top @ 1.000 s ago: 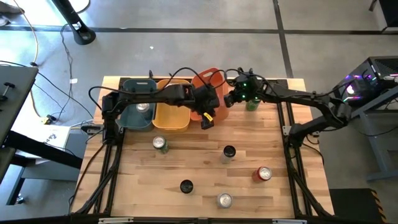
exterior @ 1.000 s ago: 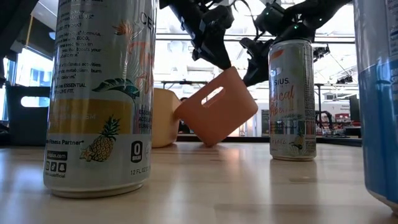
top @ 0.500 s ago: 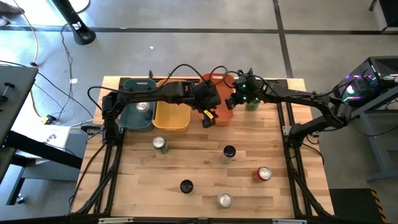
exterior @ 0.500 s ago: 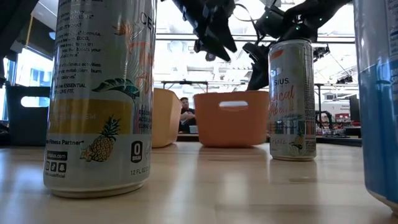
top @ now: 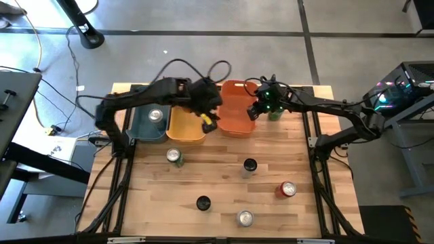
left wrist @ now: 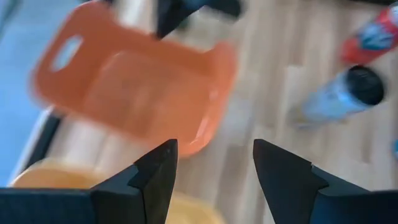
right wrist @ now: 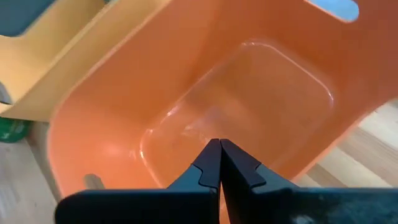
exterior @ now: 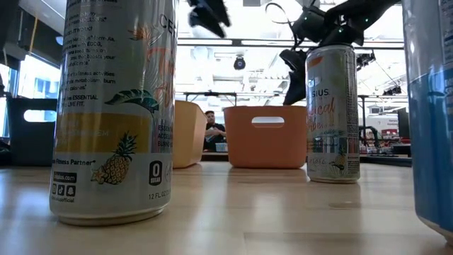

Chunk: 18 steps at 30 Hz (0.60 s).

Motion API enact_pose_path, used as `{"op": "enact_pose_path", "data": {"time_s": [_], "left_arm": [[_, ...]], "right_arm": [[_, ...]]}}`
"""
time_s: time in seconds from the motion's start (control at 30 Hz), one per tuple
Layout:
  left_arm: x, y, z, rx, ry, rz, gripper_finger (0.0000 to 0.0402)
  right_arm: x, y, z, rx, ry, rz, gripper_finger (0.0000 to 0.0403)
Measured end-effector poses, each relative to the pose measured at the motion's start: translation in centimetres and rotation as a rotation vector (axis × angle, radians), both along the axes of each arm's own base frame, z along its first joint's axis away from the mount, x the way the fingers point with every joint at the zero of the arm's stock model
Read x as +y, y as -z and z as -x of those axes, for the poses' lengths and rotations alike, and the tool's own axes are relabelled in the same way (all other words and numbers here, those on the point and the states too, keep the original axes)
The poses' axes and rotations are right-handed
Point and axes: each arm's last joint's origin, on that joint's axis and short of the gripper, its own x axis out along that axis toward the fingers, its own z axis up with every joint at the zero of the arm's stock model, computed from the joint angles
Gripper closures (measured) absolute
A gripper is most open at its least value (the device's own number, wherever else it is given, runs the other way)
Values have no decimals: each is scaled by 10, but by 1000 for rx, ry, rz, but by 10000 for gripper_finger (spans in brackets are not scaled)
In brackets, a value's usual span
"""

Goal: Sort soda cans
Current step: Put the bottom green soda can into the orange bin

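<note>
Soda cans point(top: 249, 165) stand scattered on the table point(top: 149, 196) as the left gripper point(left wrist: 214, 168) spreads apart and the right gripper point(right wrist: 219, 163) pinches together over the orange bin point(top: 234, 115).

Back edge of table point(top: 298, 203) is crowded: teal bin point(top: 139, 125), yellow bin point(top: 186, 125) and orange bin point(top: 237, 118) stand side by side in a row. Left pincer point(top: 209, 120) hangs over the yellow/orange seam, fingers spread; right pincer point(top: 253, 112), fingers together, is over the orange bin's right rim, green can point(top: 274, 114) just beside it. Mid-table obstacles are well apart: green can point(top: 175, 157), black can point(top: 249, 166), red can point(top: 287, 189), black can point(top: 203, 202), silver can point(top: 244, 218). Wide bare wood lies between them.
</note>
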Motion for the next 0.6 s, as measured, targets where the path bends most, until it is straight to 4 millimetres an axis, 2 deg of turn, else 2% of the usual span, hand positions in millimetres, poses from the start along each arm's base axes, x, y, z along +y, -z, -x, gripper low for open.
{"op": "enact_pose_path", "data": {"time_s": [0.17, 0.37, 0.43, 0.6], "left_arm": [[6, 5, 44, 27, -197, -53, 197], [8, 32, 87, 28, -344, 19, 197], [0, 37, 97, -27, -309, 65, 197], [-33, 44, 122, -241, -184, 105, 197]], "right_arm": [[2, -8, 1, -61, -43, -11, 403], [8, -15, 4, -116, -153, -47, 403], [11, -23, 8, -145, -172, -33, 403], [19, -46, 22, -225, -184, 22, 403]]}}
